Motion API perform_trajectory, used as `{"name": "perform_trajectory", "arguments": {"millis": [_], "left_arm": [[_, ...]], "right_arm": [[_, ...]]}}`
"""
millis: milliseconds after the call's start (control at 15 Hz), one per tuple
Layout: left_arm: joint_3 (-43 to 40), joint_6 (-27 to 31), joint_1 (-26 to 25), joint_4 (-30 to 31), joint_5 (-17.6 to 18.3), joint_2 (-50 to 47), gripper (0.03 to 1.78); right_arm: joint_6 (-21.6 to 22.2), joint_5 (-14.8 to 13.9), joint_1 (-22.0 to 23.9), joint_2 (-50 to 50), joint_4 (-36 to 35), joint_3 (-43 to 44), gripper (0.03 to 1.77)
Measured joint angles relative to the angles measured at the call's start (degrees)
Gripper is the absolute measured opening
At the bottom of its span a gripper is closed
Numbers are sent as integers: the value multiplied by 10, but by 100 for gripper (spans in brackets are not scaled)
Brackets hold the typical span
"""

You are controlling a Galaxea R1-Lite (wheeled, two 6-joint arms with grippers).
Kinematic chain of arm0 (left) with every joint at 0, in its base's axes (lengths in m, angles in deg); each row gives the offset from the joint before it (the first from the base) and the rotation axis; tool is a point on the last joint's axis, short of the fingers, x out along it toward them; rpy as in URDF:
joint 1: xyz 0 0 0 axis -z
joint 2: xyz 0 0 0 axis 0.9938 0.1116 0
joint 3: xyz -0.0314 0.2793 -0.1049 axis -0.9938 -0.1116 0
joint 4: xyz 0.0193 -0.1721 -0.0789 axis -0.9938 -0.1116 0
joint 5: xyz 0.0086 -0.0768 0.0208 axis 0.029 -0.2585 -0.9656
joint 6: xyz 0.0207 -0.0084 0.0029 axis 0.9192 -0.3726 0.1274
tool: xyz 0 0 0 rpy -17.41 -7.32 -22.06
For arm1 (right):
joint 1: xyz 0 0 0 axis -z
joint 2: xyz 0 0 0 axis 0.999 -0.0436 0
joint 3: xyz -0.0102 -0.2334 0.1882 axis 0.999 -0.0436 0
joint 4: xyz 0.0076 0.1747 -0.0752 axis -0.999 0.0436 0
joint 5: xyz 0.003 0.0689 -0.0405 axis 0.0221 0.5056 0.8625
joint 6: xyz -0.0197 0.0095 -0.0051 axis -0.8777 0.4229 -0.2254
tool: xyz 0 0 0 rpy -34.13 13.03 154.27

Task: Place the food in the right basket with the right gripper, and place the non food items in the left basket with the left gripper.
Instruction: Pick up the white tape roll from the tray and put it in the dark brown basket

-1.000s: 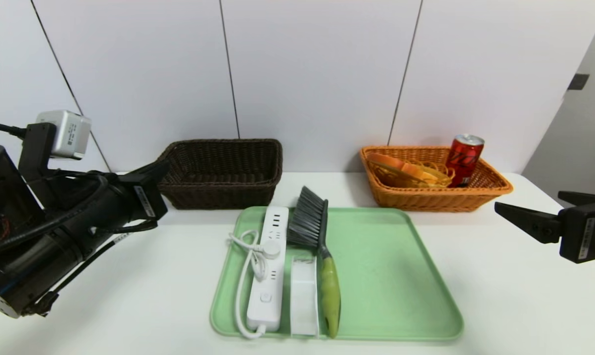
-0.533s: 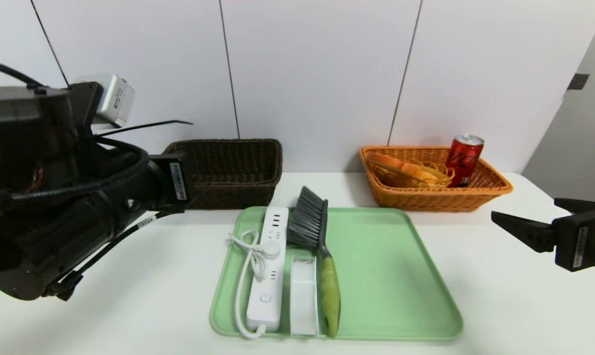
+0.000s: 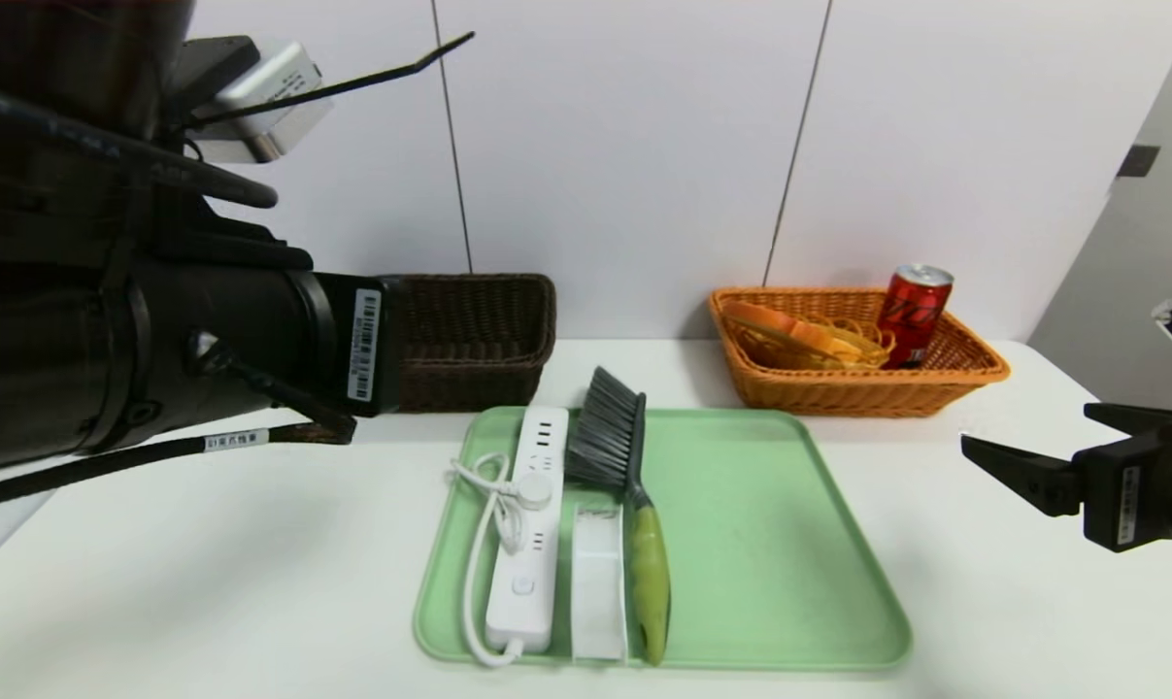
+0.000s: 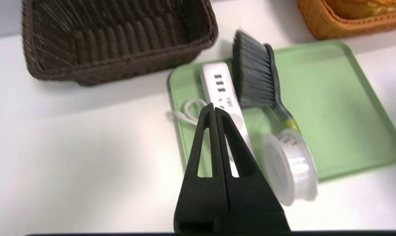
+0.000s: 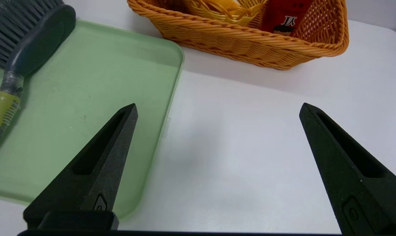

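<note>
The green tray (image 3: 780, 544) serves as the landmark, sitting near the front edge of the white table (image 3: 207, 582). On its left half, side by side, lie a white power strip (image 3: 529, 524) with its coiled cord, a clear tape roll (image 3: 599, 582) and a grey-bristled brush (image 3: 624, 485) with a yellow-green handle; the tray's right half is bare. Bare table surface lies to the left and to the right of the tray. To the right of the tray the right gripper (image 5: 217, 111) hovers above the table, its fingers spread wide and holding nothing. To the left of the tray and raised above the table, the left gripper (image 4: 215, 111) has its fingers pressed together with nothing between them. Behind the tray's left corner stands the dark brown basket (image 3: 479, 330), with nothing visible in it. Behind the right corner, the orange basket (image 3: 857, 383) holds a red can (image 3: 916, 313), standing upright, and bread-like food (image 3: 799, 332).
</note>
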Motion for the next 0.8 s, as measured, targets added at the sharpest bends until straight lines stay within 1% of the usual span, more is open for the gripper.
{"name": "perform_trajectory", "arguments": {"millis": [133, 200, 400, 600, 733, 800], "left_arm": [[52, -66, 26, -56, -2, 30, 4], [74, -85, 39, -74, -5, 44, 4], [102, -99, 58, -98, -24, 76, 4], [144, -119, 71, -132, -64, 115, 4], [160, -151, 85, -163, -71, 134, 4], [163, -156, 91, -170, -72, 141, 4]], "right_arm": [[-3, 0, 0, -1, 0, -6, 170], [-4, 0, 0, -2, 0, -8, 170], [-5, -1, 2, 0, 0, -19, 170], [-5, -1, 2, 0, 0, -27, 170], [-5, -1, 2, 1, 0, -30, 170], [-5, -1, 2, 1, 0, -32, 170]]}}
